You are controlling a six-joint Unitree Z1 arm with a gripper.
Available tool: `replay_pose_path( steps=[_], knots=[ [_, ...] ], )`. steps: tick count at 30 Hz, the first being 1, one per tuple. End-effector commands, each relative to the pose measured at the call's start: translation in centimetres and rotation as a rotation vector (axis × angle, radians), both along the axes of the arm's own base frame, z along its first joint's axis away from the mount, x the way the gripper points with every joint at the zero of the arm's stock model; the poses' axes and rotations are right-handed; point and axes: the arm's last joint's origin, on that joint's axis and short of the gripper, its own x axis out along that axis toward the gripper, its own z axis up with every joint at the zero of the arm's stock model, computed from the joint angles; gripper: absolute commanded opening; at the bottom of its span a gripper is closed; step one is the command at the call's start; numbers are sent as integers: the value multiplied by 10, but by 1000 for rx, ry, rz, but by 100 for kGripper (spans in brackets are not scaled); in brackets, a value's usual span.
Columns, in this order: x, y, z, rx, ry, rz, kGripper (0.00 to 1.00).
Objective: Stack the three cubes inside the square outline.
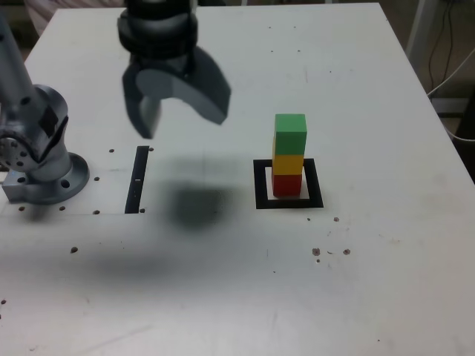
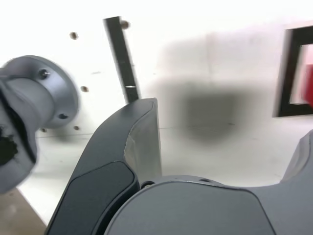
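Grey arm base [image 1: 41, 174], exterior view's left. Narrow black strip [image 1: 137, 180] beside it. Dark grey hand [image 1: 178, 107] raised, jaws apart, empty. Stack toward exterior view's right: red cube [image 1: 287, 184], yellow cube [image 1: 288, 163], green cube [image 1: 290, 133], inside black square outline [image 1: 261, 185] on white surface [image 1: 371, 282]. Stacking looks done.

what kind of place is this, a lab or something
Likely a robotics lab or test bench: the arm's base is bolted to a white table, taped marks such as the square outline mark it, and cables hang beside it.
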Motion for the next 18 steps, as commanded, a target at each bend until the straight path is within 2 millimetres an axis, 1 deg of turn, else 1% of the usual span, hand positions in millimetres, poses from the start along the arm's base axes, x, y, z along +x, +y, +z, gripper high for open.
replay_pose_path(
  steps=[1,9,18],
  knots=[
    [-8,0,-6,7,21,-7,99],
    [-28,4,-36,45,107,1,99],
    [-49,7,-54,63,141,9,100]
  ],
)
